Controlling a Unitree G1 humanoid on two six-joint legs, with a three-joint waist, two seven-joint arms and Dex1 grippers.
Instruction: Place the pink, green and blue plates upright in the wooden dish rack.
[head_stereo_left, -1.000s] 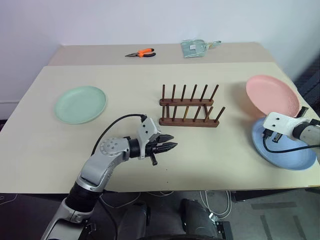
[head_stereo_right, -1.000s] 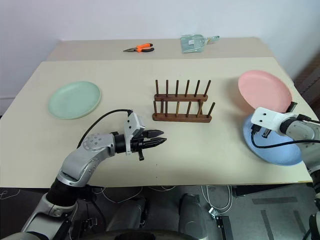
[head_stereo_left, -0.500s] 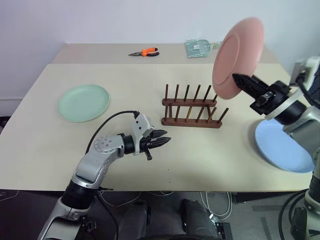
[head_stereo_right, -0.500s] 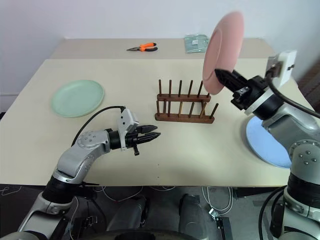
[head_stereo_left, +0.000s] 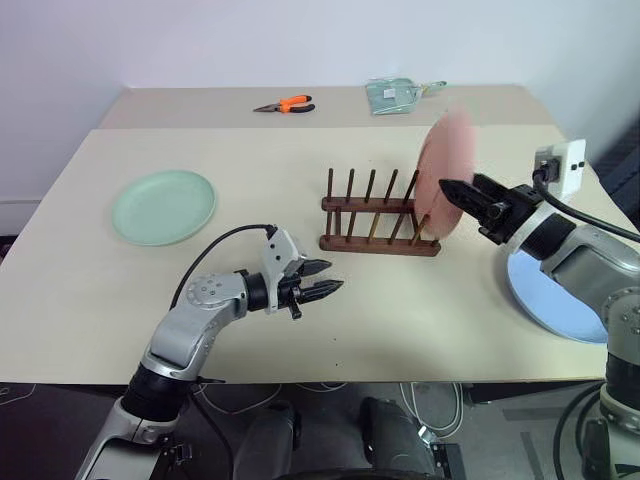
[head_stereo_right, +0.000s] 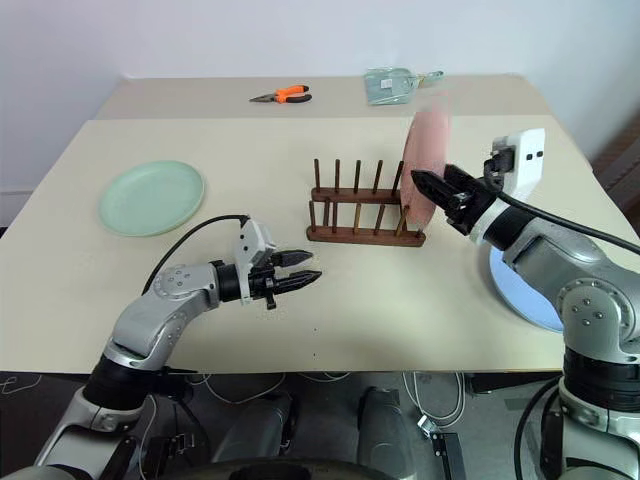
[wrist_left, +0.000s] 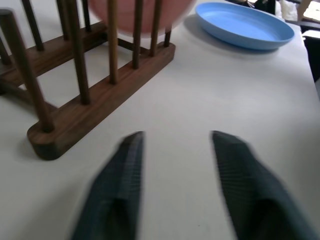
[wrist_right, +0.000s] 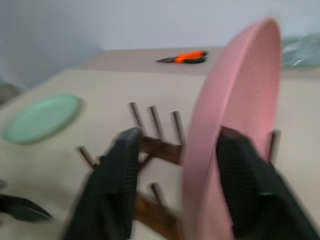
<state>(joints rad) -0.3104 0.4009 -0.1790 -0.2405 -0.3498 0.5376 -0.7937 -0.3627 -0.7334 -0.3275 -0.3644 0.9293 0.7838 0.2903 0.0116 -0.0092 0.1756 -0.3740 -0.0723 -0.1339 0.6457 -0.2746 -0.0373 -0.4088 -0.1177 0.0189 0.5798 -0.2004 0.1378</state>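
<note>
On the beige table (head_stereo_left: 420, 290), a dark peg rack (head_stereo_left: 378, 214) holds the upright pink plate (head_stereo_left: 442, 183); right pincer (wrist_right: 175, 165) parted.

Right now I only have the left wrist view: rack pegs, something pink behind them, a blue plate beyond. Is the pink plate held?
Observer: The pink plate stands on edge at the right end of the wooden dish rack, between the fingers of the right gripper. The fingers are apart, with a gap on one side.
Operator: And the green plate?
Observer: The green plate lies flat on the table, well to the left of the rack, with nothing touching it.
Operator: Where does my gripper sit relative to those?
Observer: The left gripper is nearer the robot than the rack's left end, to the right of the green plate, and holds nothing.
</note>
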